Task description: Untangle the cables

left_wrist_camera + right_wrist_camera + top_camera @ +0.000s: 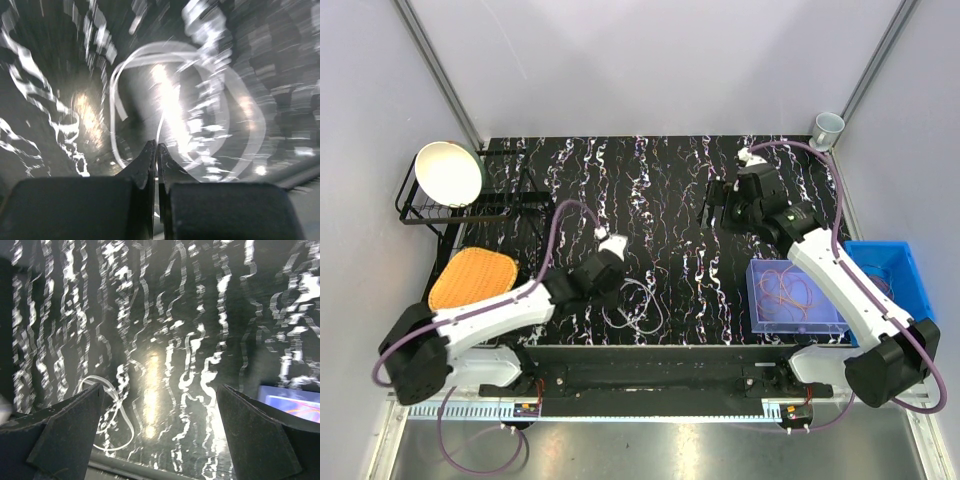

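A loose white cable [642, 305] lies in loops on the black marbled table [660, 180] near the front middle. My left gripper [618, 290] is down at its left edge. In the left wrist view the cable [120, 100] curls ahead, and one strand runs into the tips of the left gripper [156, 145], which is shut on it. A bunch of thin orange cables [788, 292] lies inside a purple bin [756, 300] at the right. My right gripper [713, 207] hovers farther back, open and empty [160, 386], with the white cable [112, 415] in the distance below its left finger.
A blue bin [895, 270] stands right of the purple one. A wire rack [420, 212] with a white bowl [448, 172] is at the back left, an orange woven pad [472, 277] in front of it. A cup [828, 127] sits at the back right corner.
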